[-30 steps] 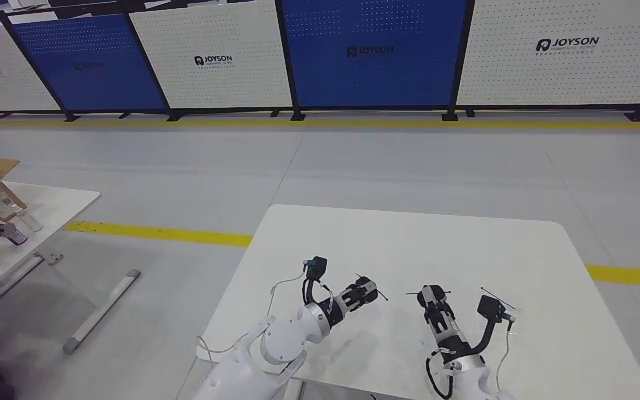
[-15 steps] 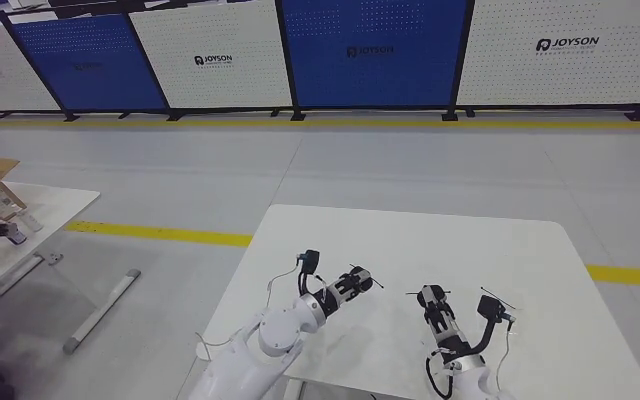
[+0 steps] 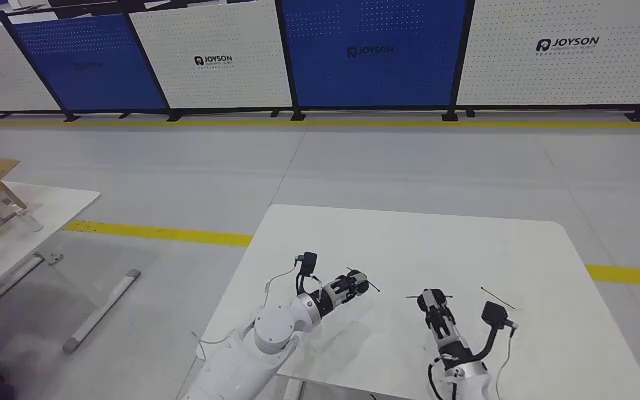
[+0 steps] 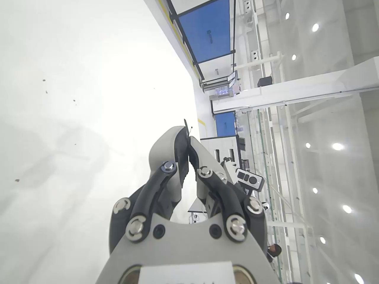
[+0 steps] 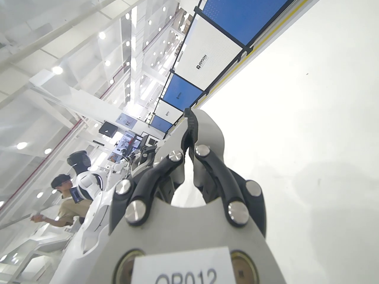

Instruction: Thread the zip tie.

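Note:
My left gripper (image 3: 357,282) hovers over the front middle of the white table (image 3: 400,235), shut on a thin black zip tie (image 3: 366,281) that sticks out on both sides of its tips. In the left wrist view the left gripper (image 4: 188,137) pinches the black tie partway along. To its right, my right gripper (image 3: 431,296) is shut on another thin black strip (image 3: 444,294) lying crosswise. The right wrist view shows the right gripper (image 5: 189,117) clamped on that ribbed strip (image 5: 191,127). The two strips are separate.
A further thin black strip (image 3: 497,296) lies beside the right arm's wrist. The table's back half and right side are bare white surface. The table's left edge (image 3: 232,290) runs close to the left arm. Grey floor with a yellow line (image 3: 150,233) lies beyond.
The left gripper has drifted a little left and back with its tie, widening the gap to the right gripper. The right arm has barely shifted.

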Controlling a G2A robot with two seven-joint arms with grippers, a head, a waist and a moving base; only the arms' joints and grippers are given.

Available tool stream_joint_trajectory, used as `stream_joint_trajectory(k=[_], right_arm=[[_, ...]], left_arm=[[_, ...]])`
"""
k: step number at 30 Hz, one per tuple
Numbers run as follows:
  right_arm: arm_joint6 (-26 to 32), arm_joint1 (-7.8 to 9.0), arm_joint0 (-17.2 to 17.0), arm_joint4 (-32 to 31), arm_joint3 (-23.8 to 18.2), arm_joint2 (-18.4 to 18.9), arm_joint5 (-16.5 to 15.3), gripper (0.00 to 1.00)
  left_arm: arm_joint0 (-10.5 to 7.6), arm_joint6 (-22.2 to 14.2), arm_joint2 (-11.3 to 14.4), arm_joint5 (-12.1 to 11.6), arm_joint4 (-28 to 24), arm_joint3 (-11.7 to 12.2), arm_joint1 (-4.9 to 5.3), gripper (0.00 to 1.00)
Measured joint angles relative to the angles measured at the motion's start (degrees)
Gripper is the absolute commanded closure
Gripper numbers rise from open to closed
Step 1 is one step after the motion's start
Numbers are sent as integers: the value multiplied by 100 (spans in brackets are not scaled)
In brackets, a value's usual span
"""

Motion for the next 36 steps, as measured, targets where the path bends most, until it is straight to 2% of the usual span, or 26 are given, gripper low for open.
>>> stream_joint_trajectory(k=[3, 7, 12, 16, 24, 32, 36], right_arm=[[31, -40, 28, -64, 121, -109, 3, 100], [164, -87, 204, -126, 299, -219, 230, 100], [159, -85, 197, -122, 293, -215, 218, 100], [159, -85, 197, -121, 293, -215, 218, 100], [188, -91, 193, -88, 294, -214, 196, 100], [145, -223, 371, -124, 531, -461, 315, 100], [126, -227, 378, -129, 537, -464, 326, 100]], left_arm=[[0, 0, 0, 0, 0, 0, 0, 100], [0, 0, 0, 0, 0, 0, 0, 100], [10, 41, 23, -18, 59, -10, -1, 100], [127, 265, 181, -137, 407, -69, -10, 100], [155, 258, 196, -149, 298, -76, -17, 100], [155, 259, 196, -148, 299, -76, -16, 100], [155, 259, 196, -148, 299, -76, -16, 100]])
